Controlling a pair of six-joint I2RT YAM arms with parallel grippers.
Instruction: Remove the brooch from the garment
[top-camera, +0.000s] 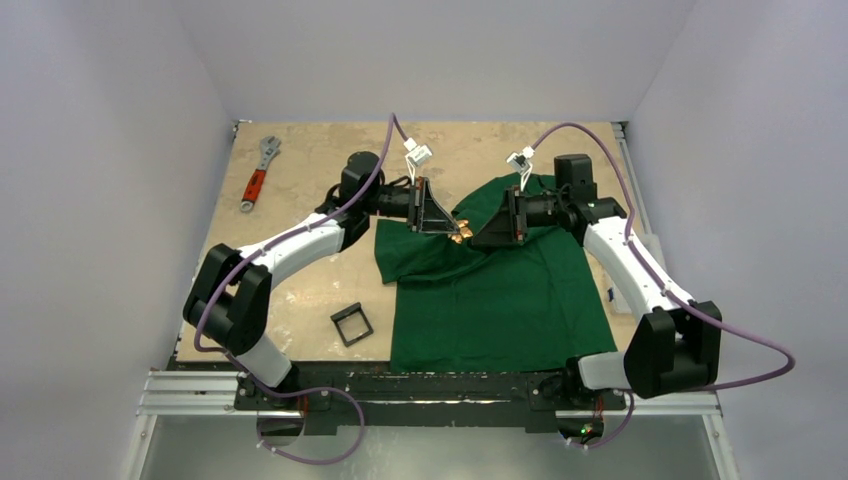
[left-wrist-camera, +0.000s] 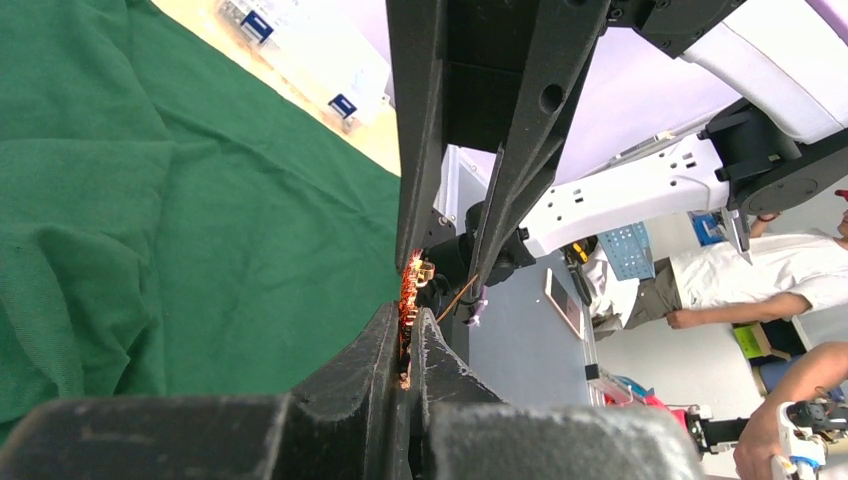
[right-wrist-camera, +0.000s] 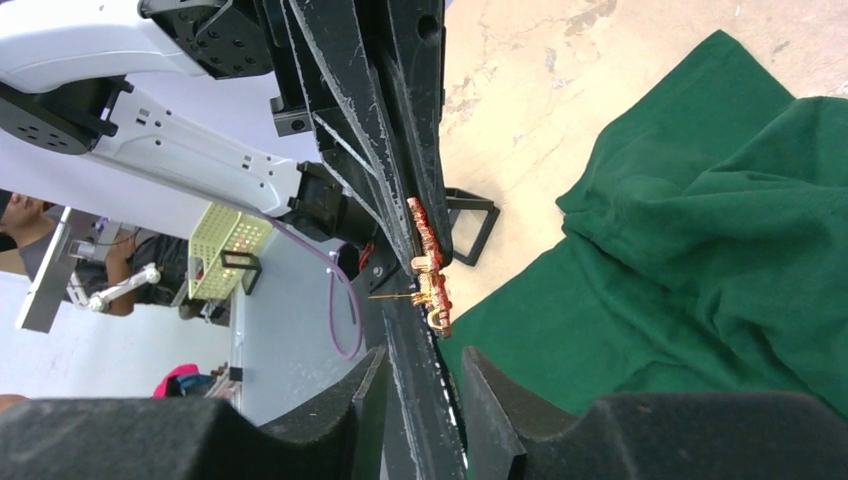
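- Brooch (right-wrist-camera: 428, 262): orange-red and gold, pinched edge-on between the tips of the left gripper (left-wrist-camera: 405, 352). Those fingers are pressed together on it, with no gap showing in the left wrist view.
- Brooch's thin gold pin (right-wrist-camera: 392, 297) sticks out sideways, bare, with no cloth on it that I can see.
- Brooch location: over the upper left part of the garment (top-camera: 500, 290), near its left sleeve. It looks lifted off the cloth, but I can't confirm clearance from the top view.
- Right gripper (right-wrist-camera: 425, 375): fingers (right-wrist-camera: 365, 400) are parted with a clear gap. They face the tip of the left gripper just to the right of the brooch and aren't clamping the brooch.
- Both grippers meet nose to nose above the garment's upper left area, the left arm reaching in from the garment's left and the right arm from its right.
- Garment: dark green T-shirt lying on the table (top-camera: 300, 270), bunched and wrinkled around the left sleeve and flatter toward the hem.
- Red-handled adjustable wrench (top-camera: 257, 176): on the table well left of the garment, toward the far corner.
- Small black square frame (top-camera: 351, 325): on the table just left of the garment's lower edge.
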